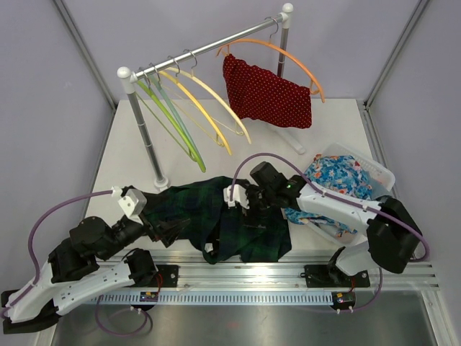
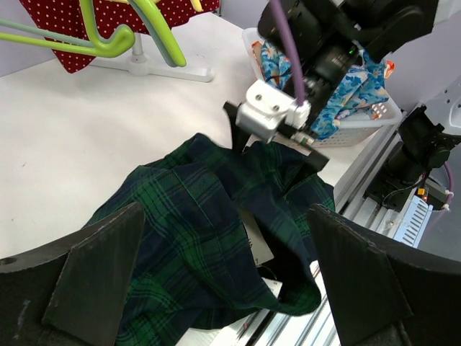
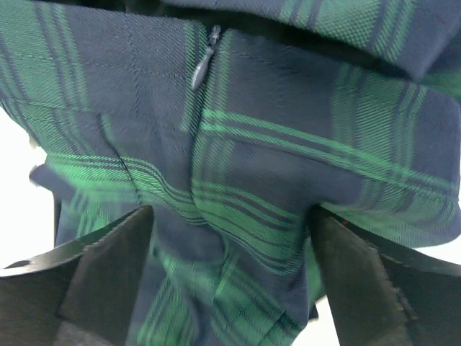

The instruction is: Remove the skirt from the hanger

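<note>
Lying crumpled near the front edge of the tabletop [image 1: 130,166], the dark green and navy plaid skirt [image 1: 238,216] is spread between the two arms, and one fold is draped over onto the metal rail [image 1: 252,270]. The left claw [image 2: 225,231] is held wide apart high above the skirt's left part, with nothing gripped between its fingers. The right claw [image 3: 230,216] is likewise spread wide and is pressed close against the plaid cloth, where a zip [image 3: 204,61] is seen; no fold is pinched. Whether a hanger lies within the folds cannot be told. Farther right, a white basket [image 1: 382,176] filled with blue floral cloth [image 1: 338,176] is placed just beside the skirt. At the far side, a rack [image 1: 209,49] is stood, on which green hangers [image 1: 169,115], yellow hangers [image 1: 209,108] and an orange hanger [image 1: 288,56] are hung; a red dotted garment [image 1: 266,90] is carried by the orange one.
</note>
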